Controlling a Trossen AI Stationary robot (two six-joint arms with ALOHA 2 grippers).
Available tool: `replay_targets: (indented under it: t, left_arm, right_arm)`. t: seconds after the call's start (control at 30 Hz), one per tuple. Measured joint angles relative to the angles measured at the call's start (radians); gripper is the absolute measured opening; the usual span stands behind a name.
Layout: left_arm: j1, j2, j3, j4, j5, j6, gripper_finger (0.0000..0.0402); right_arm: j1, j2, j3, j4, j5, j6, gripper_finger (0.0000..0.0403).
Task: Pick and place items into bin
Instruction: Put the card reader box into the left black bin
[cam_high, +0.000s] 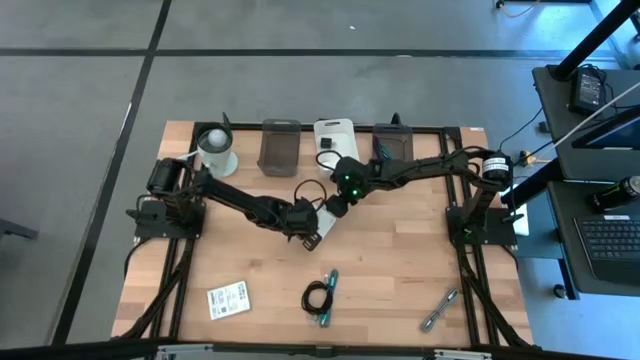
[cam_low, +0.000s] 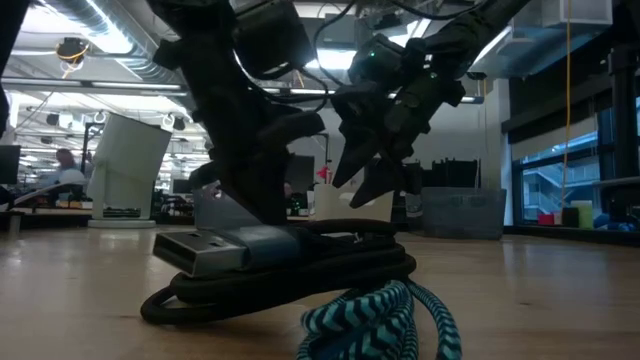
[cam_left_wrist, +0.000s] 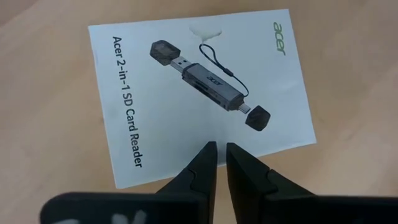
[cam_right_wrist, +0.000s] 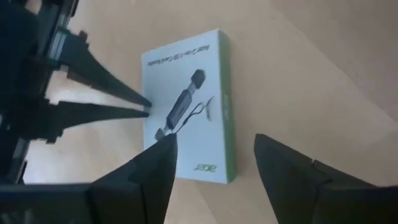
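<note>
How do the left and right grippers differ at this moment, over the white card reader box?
The left gripper is nearly shut, its fingertips close together at the edge of the card reader box; the right gripper stands part open. In the right wrist view the left one's tips meet the box's edge, while the right one hovers above it. Both sit mid-table over that box.

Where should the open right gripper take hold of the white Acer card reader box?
Across its narrow width, coming straight down: the box lies flat on the table, and one long green-edged side is free. The left gripper is at the other long side.
</note>
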Motion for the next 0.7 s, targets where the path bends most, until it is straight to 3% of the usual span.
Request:
replay_targets:
  t: [0.7]
  left_arm:
    - [-0.148,0.003,-0.003,-0.012,-0.148,-0.072,0.0031]
  right_arm:
    - [0.087,0.093,-0.001,0.097,0.003,0.080,0.0218]
